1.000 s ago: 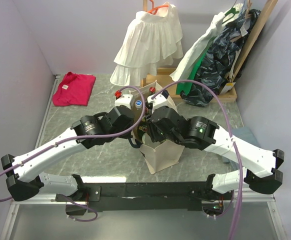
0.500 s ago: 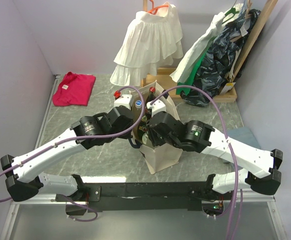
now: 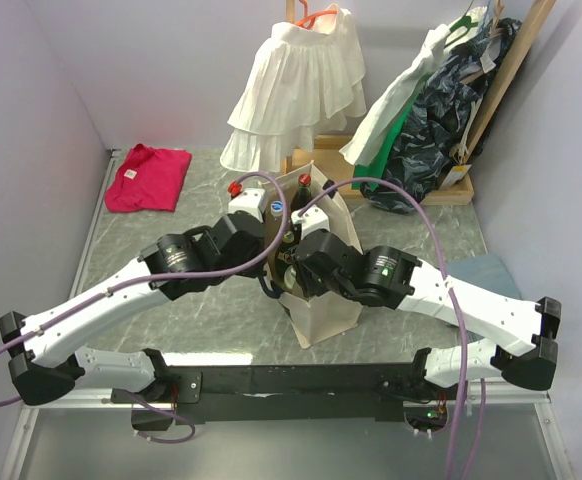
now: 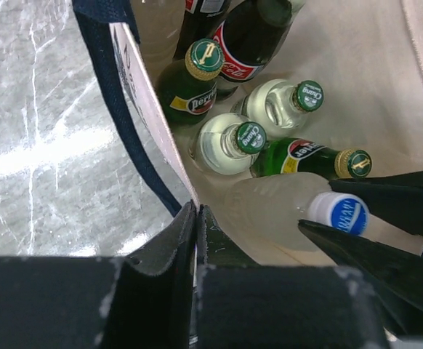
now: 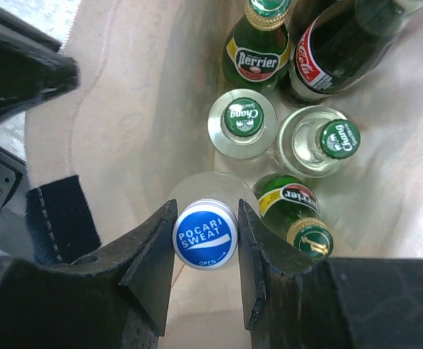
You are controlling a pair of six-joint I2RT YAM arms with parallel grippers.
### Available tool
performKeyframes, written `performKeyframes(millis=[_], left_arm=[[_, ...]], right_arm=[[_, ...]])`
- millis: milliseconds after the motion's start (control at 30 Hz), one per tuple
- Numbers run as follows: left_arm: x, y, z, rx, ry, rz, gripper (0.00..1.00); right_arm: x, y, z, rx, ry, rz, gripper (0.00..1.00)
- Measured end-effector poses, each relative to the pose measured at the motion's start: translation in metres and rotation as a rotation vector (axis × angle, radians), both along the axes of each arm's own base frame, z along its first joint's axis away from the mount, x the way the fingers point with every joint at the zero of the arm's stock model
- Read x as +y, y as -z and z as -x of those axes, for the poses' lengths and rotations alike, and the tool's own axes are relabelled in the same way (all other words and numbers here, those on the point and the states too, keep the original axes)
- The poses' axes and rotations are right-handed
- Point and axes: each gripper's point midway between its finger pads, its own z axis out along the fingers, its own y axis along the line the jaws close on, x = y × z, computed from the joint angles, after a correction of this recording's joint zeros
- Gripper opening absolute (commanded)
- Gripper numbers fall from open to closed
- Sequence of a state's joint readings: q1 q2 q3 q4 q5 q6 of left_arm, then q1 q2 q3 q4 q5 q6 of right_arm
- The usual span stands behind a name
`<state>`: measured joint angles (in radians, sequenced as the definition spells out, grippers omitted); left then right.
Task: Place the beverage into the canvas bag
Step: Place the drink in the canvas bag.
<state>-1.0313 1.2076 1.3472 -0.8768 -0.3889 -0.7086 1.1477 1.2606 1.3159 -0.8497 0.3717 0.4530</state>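
Two arms reach in from the near edge of the grey marbled table (image 3: 211,322) and meet over the canvas bag (image 3: 323,312). The bag stands upright near the table's middle with its mouth open.

The left gripper (image 4: 197,212) has its fingers pressed together on the bag's rim. The canvas wall is pinched between them, and a navy handle strap (image 4: 117,94) runs along the rim just beside.

The right gripper (image 5: 206,211) reaches down into the mouth with its fingers about a third open. They clamp the blue-and-white cap of the Pocari Sweat bottle (image 5: 205,234). That bottle is upright inside the bag, close to the canvas wall. Whether it rests on the bottom cannot be told.

Beyond it in the bag lies a green bottle (image 5: 299,212) with a gold cap, tilted and touching the Pocari's shoulder. Next come two clear Chang bottles (image 5: 242,120) (image 5: 339,138) side by side. Farthest in are a green Perrier bottle (image 5: 259,57) and a dark Coca-Cola bottle (image 5: 331,47).

At the table's far left lies a pink garment (image 3: 148,177). Behind the bag a white ruffled garment (image 3: 296,85) hangs from an orange hanger (image 3: 316,15). Dark patterned clothes (image 3: 441,120) hang at the far right.
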Motion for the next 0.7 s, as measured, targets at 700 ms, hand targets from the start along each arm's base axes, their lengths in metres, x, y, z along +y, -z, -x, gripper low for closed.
performKeyframes(millis=[700], left_arm=[[-0.009,-0.052,0.003,-0.110,0.042,0.198,0.17]], right_arm=[[0.002,0.019,0.001,0.019,0.009,0.002,0.00]])
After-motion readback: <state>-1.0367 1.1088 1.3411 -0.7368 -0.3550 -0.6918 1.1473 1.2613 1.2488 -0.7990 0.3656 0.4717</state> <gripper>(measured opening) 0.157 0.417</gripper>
